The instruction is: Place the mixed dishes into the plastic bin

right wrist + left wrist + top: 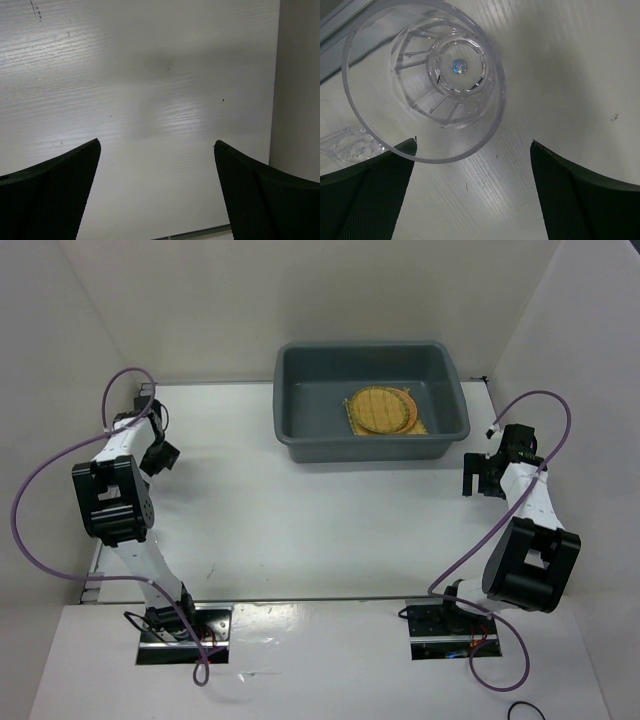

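The small clear glass cup [425, 80] stands upright on the white table, seen from above in the left wrist view. My left gripper [473, 142] is open, with the cup just ahead and to the left of the gap and its rim by the left fingertip [395, 165]. In the top view the left gripper [158, 455] hides the cup. The grey plastic bin [300, 405] stands at the back centre. In it lies the square yellow woven mat [422, 427] with a round orange-brown disc [375, 410] on it; an orange rim [409, 412] shows at its right. My right gripper [478, 475] [156, 141] is open and empty over bare table.
White enclosure walls stand close on the left, right and back. A metal strip at the table's left edge [335, 45] runs just beyond the cup. The right wall's foot [297, 100] is close beside the right gripper. Purple cables loop off both arms.
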{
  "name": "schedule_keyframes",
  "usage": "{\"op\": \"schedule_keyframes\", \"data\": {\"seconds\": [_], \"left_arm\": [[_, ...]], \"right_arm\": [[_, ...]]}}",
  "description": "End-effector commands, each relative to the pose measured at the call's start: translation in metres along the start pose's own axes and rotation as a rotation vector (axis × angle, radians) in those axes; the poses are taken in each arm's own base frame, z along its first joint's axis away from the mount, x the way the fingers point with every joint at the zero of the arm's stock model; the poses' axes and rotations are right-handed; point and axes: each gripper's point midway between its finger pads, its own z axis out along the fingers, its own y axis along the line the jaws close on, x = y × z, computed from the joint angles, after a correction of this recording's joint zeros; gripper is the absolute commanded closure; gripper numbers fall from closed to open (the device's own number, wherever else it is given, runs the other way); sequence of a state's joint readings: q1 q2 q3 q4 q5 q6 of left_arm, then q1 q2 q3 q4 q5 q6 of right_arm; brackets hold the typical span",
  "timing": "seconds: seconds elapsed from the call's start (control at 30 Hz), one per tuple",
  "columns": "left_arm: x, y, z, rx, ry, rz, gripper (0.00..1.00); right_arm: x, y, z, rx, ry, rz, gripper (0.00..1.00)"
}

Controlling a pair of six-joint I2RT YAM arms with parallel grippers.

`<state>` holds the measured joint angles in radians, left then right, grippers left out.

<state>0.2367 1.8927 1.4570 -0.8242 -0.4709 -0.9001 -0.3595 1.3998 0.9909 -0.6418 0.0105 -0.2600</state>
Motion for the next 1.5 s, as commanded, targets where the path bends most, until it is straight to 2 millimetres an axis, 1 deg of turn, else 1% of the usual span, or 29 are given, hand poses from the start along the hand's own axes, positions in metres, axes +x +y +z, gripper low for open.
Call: {"op": "schedule_keyframes", "data": {"seconds": [0.0, 0.07, 0.13, 0.17, 0.23, 0.27, 0.33, 0.37, 0.4, 0.43, 0.5, 0.53, 0.57, 0.6, 0.63, 0.7, 0.73, 0.77, 0.87, 0.9, 0.93, 1.0, 1.1, 1.13, 1.23, 1.27, 1.37, 1.4, 1.47], "left_arm": [[-0.004, -0.007, 0.006, 0.031, 0.001, 0.034, 0.00], [-0.009, -0.010, 0.002, 0.040, -0.008, 0.028, 0.00], [-0.015, -0.016, -0.011, 0.090, -0.012, 0.022, 0.00], [-0.018, -0.017, -0.021, 0.119, -0.020, 0.011, 0.00], [-0.019, -0.033, -0.043, 0.191, -0.035, 0.022, 0.00], [-0.026, -0.040, -0.060, 0.238, -0.061, 0.023, 0.00], [-0.032, -0.049, -0.076, 0.276, -0.090, 0.034, 0.00], [-0.039, -0.051, -0.084, 0.294, -0.108, 0.024, 0.00], [-0.053, -0.054, -0.095, 0.313, -0.145, 0.017, 0.00], [-0.052, -0.055, -0.093, 0.301, -0.135, 0.034, 0.00], [-0.064, -0.055, -0.093, 0.284, -0.152, 0.034, 0.00], [-0.068, -0.060, -0.092, 0.279, -0.149, 0.050, 0.00], [-0.075, -0.058, -0.089, 0.267, -0.160, 0.036, 0.00], [-0.075, -0.058, -0.087, 0.259, -0.155, 0.049, 0.00], [-0.076, -0.061, -0.080, 0.242, -0.155, 0.053, 0.00], [-0.080, -0.058, -0.075, 0.221, -0.156, 0.046, 0.00], [-0.079, -0.059, -0.071, 0.214, -0.149, 0.050, 0.00], [-0.081, -0.056, -0.069, 0.209, -0.150, 0.052, 0.00], [-0.077, -0.053, -0.055, 0.186, -0.130, 0.056, 0.00], [-0.080, -0.049, -0.053, 0.179, -0.130, 0.046, 0.00], [-0.075, -0.049, -0.046, 0.167, -0.117, 0.054, 0.00], [-0.076, -0.045, -0.039, 0.154, -0.121, 0.046, 0.00], [-0.064, -0.038, -0.026, 0.121, -0.100, 0.071, 0.00], [-0.066, -0.035, -0.022, 0.117, -0.100, 0.061, 0.00], [-0.052, -0.030, -0.009, 0.091, -0.071, 0.079, 0.00], [-0.052, -0.026, -0.005, 0.080, -0.064, 0.075, 0.00], [-0.045, -0.024, 0.002, 0.073, -0.055, 0.080, 0.00], [-0.039, -0.020, 0.006, 0.060, -0.041, 0.089, 0.00], [-0.033, -0.022, 0.010, 0.074, -0.027, 0.099, 0.00]], "right_arm": [[0.000, 0.002, 0.001, -0.005, -0.001, -0.011, 0.02], [0.001, 0.002, 0.003, -0.007, 0.008, -0.012, 0.02], [0.001, 0.004, 0.004, -0.016, 0.006, -0.011, 0.02], [0.001, 0.004, 0.004, -0.016, 0.006, -0.011, 0.02], [0.001, 0.003, 0.004, -0.016, 0.006, -0.021, 0.02], [0.002, 0.004, 0.006, -0.018, 0.014, -0.021, 0.02], [0.002, 0.005, 0.006, -0.027, 0.012, -0.021, 0.02], [0.002, 0.005, 0.006, -0.027, 0.012, -0.021, 0.02], [0.002, 0.005, 0.006, -0.027, 0.012, -0.021, 0.02], [0.002, 0.005, 0.006, -0.027, 0.012, -0.021, 0.02], [0.002, 0.005, 0.006, -0.027, 0.012, -0.021, 0.02], [0.002, 0.005, 0.006, -0.027, 0.012, -0.021, 0.02], [0.002, 0.005, 0.006, -0.027, 0.012, -0.021, 0.02], [0.002, 0.005, 0.006, -0.027, 0.012, -0.021, 0.02], [0.002, 0.005, 0.006, -0.027, 0.012, -0.021, 0.02], [0.002, 0.005, 0.006, -0.027, 0.012, -0.021, 0.02], [0.002, 0.005, 0.006, -0.027, 0.012, -0.021, 0.02], [0.002, 0.005, 0.006, -0.027, 0.012, -0.021, 0.02], [0.002, 0.005, 0.006, -0.027, 0.012, -0.021, 0.02], [0.002, 0.005, 0.006, -0.027, 0.012, -0.021, 0.02], [0.002, 0.005, 0.006, -0.027, 0.012, -0.021, 0.02], [0.004, 0.006, 0.008, -0.030, 0.023, -0.021, 0.02], [0.006, 0.005, 0.011, -0.023, 0.034, -0.021, 0.02], [0.006, 0.005, 0.011, -0.023, 0.034, -0.021, 0.02], [0.006, 0.005, 0.011, -0.023, 0.034, -0.021, 0.02], [0.006, 0.005, 0.011, -0.023, 0.034, -0.021, 0.02], [0.007, 0.005, 0.013, -0.025, 0.043, -0.021, 0.02], [0.007, 0.005, 0.013, -0.025, 0.043, -0.021, 0.02], [0.007, 0.005, 0.013, -0.025, 0.043, -0.021, 0.02]]}}
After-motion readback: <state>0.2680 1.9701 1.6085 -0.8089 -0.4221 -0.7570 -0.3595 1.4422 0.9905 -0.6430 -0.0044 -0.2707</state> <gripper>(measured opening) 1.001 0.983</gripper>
